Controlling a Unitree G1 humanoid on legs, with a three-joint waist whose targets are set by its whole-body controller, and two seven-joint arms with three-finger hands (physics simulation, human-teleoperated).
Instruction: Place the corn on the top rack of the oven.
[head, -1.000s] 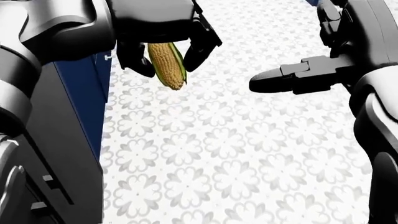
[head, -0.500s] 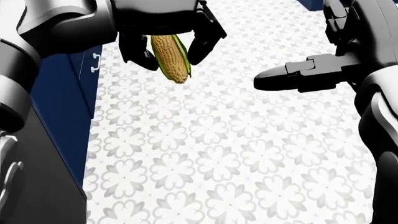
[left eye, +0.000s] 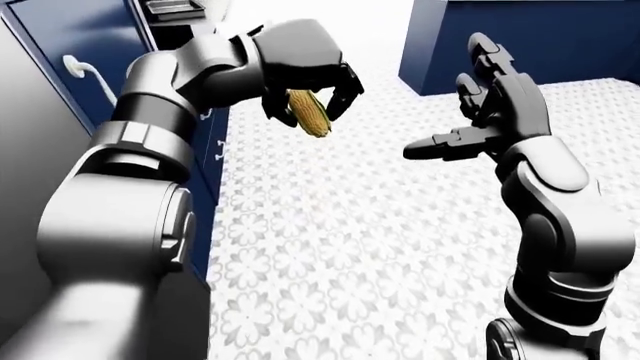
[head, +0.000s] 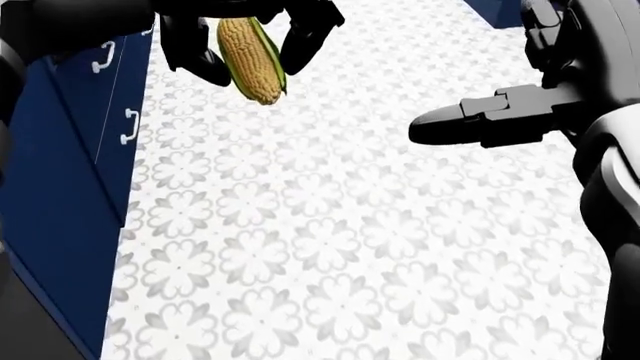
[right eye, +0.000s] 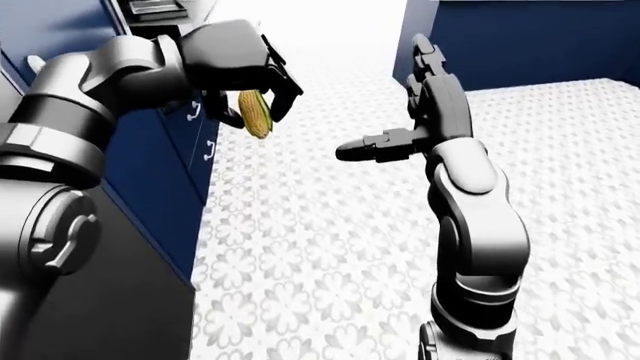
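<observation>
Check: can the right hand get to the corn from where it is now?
Probably yes. The right hand is open and empty, and only bare patterned floor shows between it and the corn. But the left hand has its fingers shut round the cob, leaving only the lower end free.

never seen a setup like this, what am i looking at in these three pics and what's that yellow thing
These are simulator renders from three cameras on a humanoid robot's head, looking out over its own arms. Two are its left and right eyes; the third tilts down at the floor. The yellow thing is an ear of corn, gripped in the dark fingers of the left hand. The right hand is open and empty, one finger pointing sideways. Below is a patterned tile floor, with blue cabinets along the left. No oven shows clearly.
</observation>
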